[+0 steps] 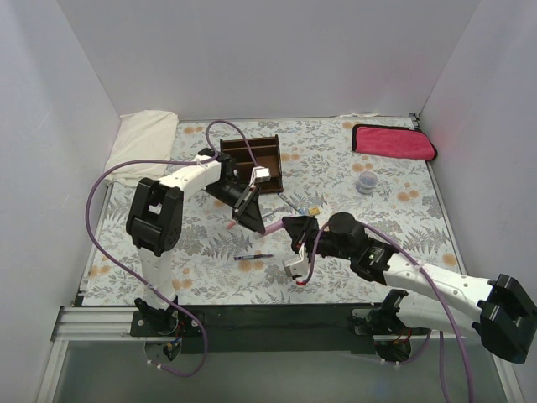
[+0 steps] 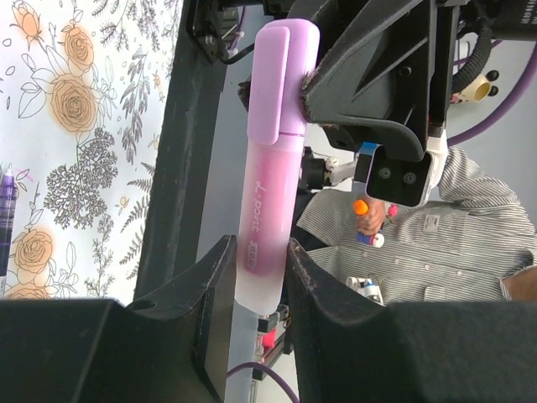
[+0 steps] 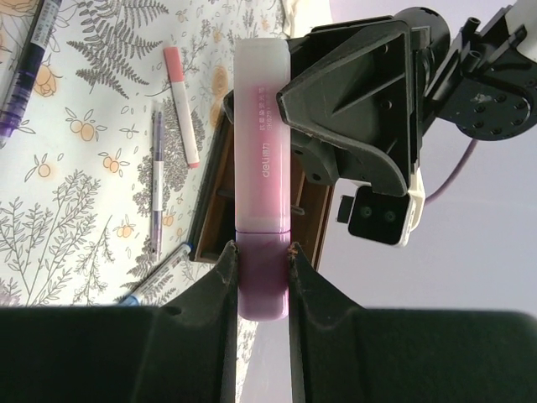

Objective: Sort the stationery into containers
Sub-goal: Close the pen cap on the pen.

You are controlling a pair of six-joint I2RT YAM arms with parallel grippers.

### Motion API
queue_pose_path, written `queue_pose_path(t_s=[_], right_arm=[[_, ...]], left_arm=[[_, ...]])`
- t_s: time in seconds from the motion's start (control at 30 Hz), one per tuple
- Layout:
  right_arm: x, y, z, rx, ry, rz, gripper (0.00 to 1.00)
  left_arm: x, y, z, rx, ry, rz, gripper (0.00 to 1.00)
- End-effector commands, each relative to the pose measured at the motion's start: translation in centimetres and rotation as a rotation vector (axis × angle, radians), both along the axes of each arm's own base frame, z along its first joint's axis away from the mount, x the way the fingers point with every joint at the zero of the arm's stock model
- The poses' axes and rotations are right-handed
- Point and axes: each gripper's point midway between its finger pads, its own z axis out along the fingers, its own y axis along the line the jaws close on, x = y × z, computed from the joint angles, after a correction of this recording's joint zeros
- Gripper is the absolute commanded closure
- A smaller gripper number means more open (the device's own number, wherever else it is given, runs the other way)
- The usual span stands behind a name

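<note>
Pink highlighter (image 2: 268,168) is squeezed at both ends by the left end effector (image 2: 258,262) and right end effector (image 3: 260,256), a hand-over I think, so one must let go next.

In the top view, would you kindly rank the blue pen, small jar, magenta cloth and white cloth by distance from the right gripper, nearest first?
From the right gripper:
1. blue pen, left, toward the bases
2. small jar, right, farther back
3. magenta cloth, far right
4. white cloth, far left

Pink highlighter (image 2: 270,168) aloft near brown organizer (image 1: 256,151)
</note>
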Motion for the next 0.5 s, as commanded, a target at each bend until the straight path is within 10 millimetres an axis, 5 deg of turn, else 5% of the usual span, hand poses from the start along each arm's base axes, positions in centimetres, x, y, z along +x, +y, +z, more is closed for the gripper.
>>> queue_pose_path(t_s=[0.0, 0.47], right_arm=[[-4.9, 3.8, 3.9, 0.1, -0.001, 0.256, 0.99], [-3.6, 3.1, 3.7, 0.08, 0.013, 0.145, 0.99]], left_arm=[[0.2, -1.7, 2.5, -0.103, -0.032, -0.008, 1.0], [-0.1, -0.9, 1.3, -0.031, -0.11, -0.037, 0.98]])
